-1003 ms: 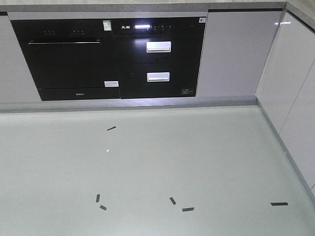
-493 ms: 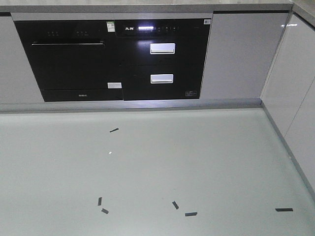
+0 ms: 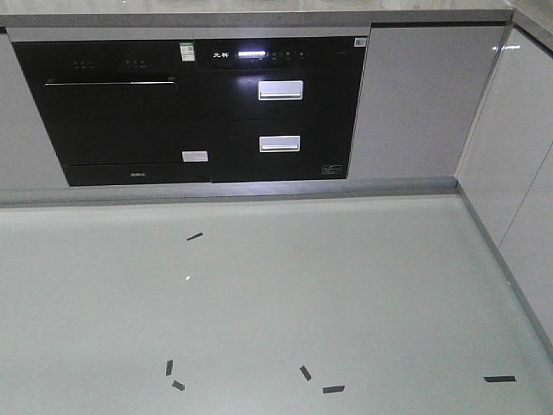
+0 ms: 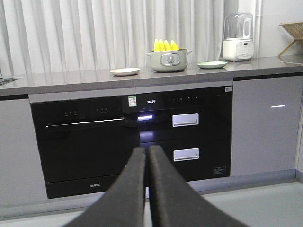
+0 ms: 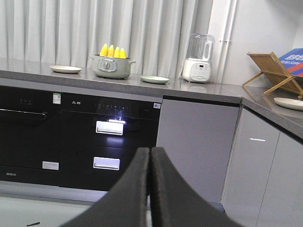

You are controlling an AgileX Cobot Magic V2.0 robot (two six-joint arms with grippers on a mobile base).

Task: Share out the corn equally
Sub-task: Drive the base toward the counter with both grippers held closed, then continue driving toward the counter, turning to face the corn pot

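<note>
Several yellow cobs of corn [image 4: 165, 45] stand upright in a grey-green pot [image 4: 168, 60] on the far countertop; the right wrist view shows the same corn [image 5: 112, 51] in the pot [image 5: 111, 66]. A cream plate [image 4: 125, 71] lies left of the pot and a green plate [image 4: 211, 65] lies to its right. My left gripper [image 4: 147, 150] is shut with nothing in it, well short of the counter and below its top. My right gripper [image 5: 150, 151] is shut and empty too. The front view shows only floor and cabinets, no corn and no gripper.
Black built-in ovens [image 3: 199, 108] fill the cabinet front under the counter. A white blender [image 5: 199, 57] and a wooden rack [image 5: 274, 71] stand further right, with another plate [image 5: 289, 103] on the side counter. White cabinets [image 3: 518, 173] close the right side. Tape marks [image 3: 333, 389] dot the floor.
The front view has shifted slightly: the ovens and floor marks sit a little lower and further left than half a second ago, so the base is moving.
</note>
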